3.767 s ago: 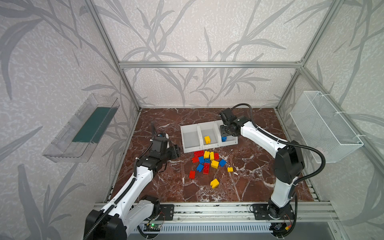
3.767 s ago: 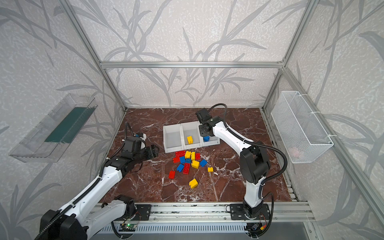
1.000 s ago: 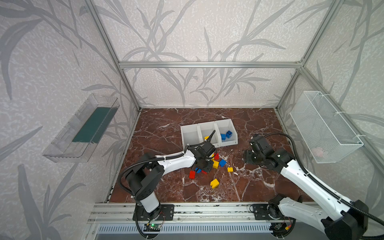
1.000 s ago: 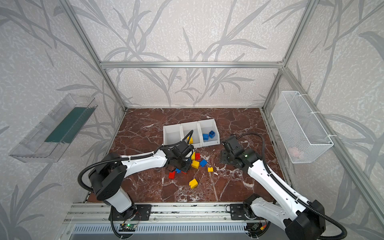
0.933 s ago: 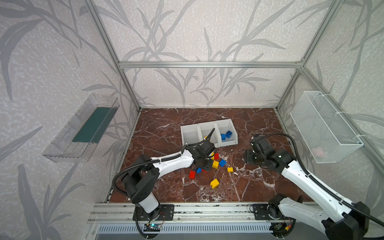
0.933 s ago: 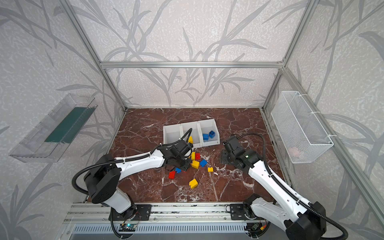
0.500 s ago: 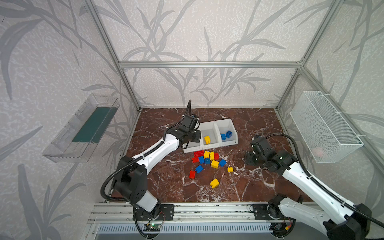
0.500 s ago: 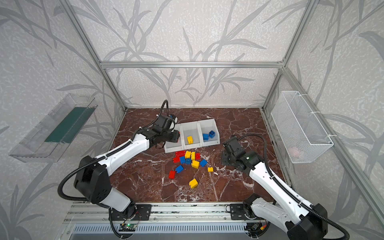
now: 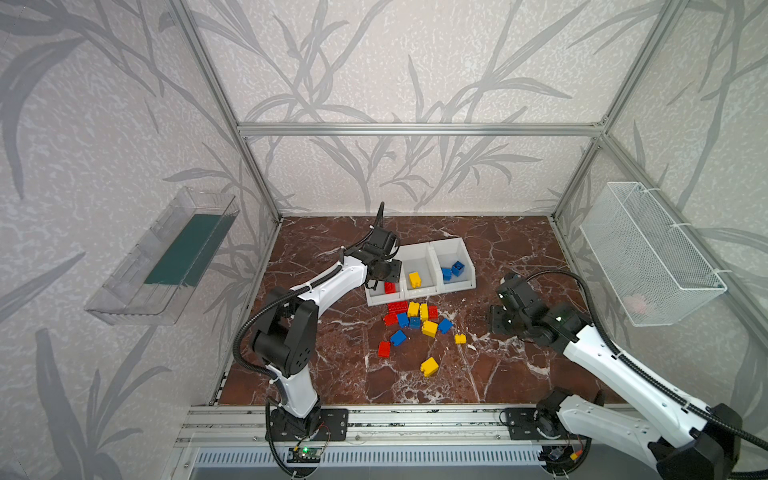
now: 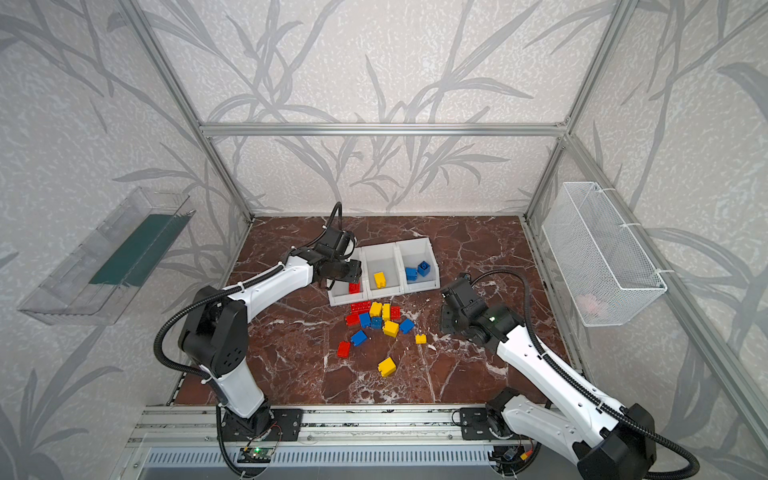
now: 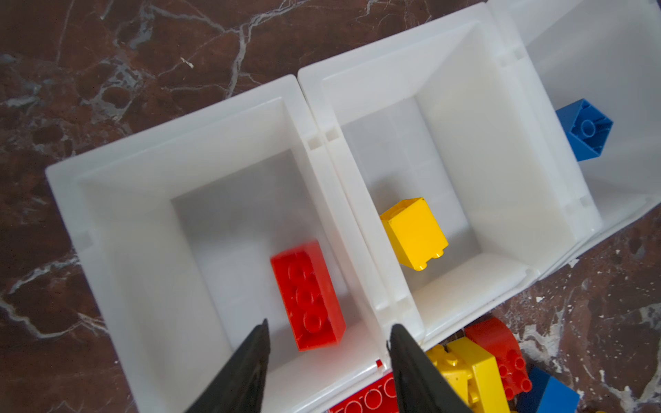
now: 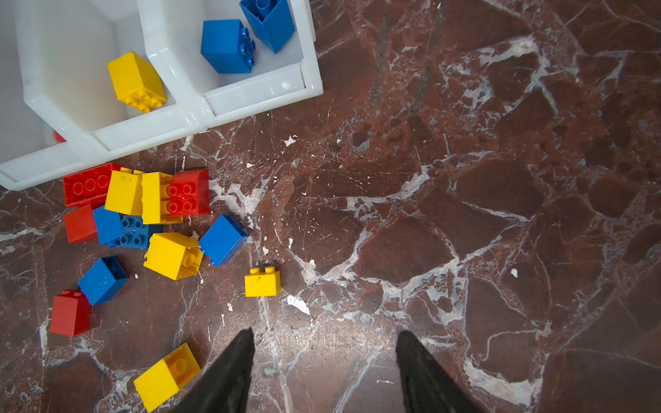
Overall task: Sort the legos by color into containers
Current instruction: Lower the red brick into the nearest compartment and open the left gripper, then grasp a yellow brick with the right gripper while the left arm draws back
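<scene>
Red lego [image 11: 307, 295] lies loose, hollow side up, on the floor of the left-end bin [image 11: 118, 221] of the white containers [image 9: 424, 293]. It's close to the wall shared w/ the mid bin [image 11: 500, 150] and slightly blurred in the left wrist view. Vs a sec ago: the left gripper [image 11: 329, 324] was down in the loose pile [image 9: 415, 321]. It now hangs over that end bin and the red piece is out of its jaws. Mid bin has one yellow lego [image 11: 415, 232]; the right-end bin [image 9: 451, 251] has two blue legos [image 9: 452, 269]. The right gripper [image 12: 324, 332] was at that bin a few sec back and is now well clear of it.

Pile of red, yellow and blue pieces sits just in front of the bins. A small yellow [image 9: 460, 339] lies off its right side, and another yellow [image 9: 429, 366] lies apart, nearer the rail.

Tabletop [image 9: 519, 257] is reddish-brown marble-look w/ white veins. Around it are an aluminium frame [image 9: 415, 129] and grey leaf-print walls. A clear tray w/ green liner [image 9: 166, 270] hangs on the left wall, a white wire basket [image 9: 648, 257] on the right.

Left gripper: jaws partly apart, nothing held. Tips hang over the front of the end bin w/ the red lego below btwn them; no contact visible. Right gripper: jaws apart, empty, over bare marble right of the pile, same spot as a sec ago. The small yellow is the nearest piece to it, not touching.
</scene>
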Robot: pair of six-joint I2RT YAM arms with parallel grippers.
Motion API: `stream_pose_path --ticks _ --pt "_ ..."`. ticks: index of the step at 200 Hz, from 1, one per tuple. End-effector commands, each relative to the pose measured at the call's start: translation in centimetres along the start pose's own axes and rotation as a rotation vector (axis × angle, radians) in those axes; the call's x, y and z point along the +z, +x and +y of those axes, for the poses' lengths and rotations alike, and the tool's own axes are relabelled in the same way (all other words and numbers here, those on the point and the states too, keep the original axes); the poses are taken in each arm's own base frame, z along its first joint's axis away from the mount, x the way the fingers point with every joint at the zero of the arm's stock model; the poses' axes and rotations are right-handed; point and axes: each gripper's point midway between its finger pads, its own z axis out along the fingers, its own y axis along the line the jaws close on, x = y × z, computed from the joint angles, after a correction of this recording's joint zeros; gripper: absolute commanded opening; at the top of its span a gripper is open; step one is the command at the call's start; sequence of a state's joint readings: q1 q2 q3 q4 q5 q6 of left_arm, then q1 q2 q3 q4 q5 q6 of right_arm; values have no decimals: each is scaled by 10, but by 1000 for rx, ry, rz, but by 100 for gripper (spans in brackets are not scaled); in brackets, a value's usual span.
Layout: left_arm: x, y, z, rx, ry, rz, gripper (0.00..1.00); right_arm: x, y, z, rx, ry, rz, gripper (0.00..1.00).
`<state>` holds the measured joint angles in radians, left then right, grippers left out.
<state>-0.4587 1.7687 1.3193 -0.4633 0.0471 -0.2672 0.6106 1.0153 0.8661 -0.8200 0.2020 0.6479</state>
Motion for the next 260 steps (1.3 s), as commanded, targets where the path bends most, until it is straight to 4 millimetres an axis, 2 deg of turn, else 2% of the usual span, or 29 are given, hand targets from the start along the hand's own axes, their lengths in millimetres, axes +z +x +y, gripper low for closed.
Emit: stream_pose_path --ticks 1,87,109,128,179,183,226,260 --pt "-12 -7 1 -8 2 -24 61 1 5 -4 -1 29 11 64" --pt "-44 -8 8 -57 11 -137 63 2 13 8 -72 13 37 66" --pt "-56 -3 15 -74 -1 -164 64 2 18 27 -183 -43 40 67" --pt "-66 5 22 -91 -11 -172 65 3 30 47 -287 -97 66 68" --pt "-88 39 46 -165 -61 -209 66 8 74 100 -509 -178 145 70" --pt "-89 42 47 -171 -62 -210 67 7 83 108 -540 -195 154 70" --pt "-101 65 56 -213 -68 -225 67 21 120 147 -611 -233 208 72" --pt "-106 72 58 -232 -69 -232 68 33 133 166 -650 -230 238 73"
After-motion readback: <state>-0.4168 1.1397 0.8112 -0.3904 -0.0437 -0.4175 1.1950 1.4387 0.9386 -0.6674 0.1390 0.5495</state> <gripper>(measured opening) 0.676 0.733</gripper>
